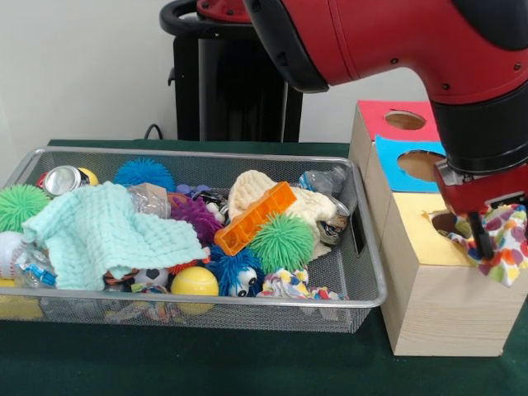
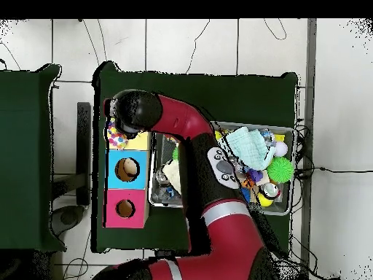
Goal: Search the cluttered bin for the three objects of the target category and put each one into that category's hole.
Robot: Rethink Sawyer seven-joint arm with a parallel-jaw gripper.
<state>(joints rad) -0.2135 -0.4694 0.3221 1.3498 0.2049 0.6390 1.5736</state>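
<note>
My gripper hangs over the right part of the yellow-faced box and is shut on a colourful printed rag. The rag dangles beside the round hole and over the box's right edge. In the overhead view the rag shows at the yellow face, and the gripper is hidden under the arm. A second printed rag lies at the front of the wire mesh bin. A third rag does not show.
The bin holds a mint waffle cloth, a cream knitted cloth, an orange block, a green spiky ball, a yellow ball and a can. Blue-faced and red-faced holes lie behind the yellow one.
</note>
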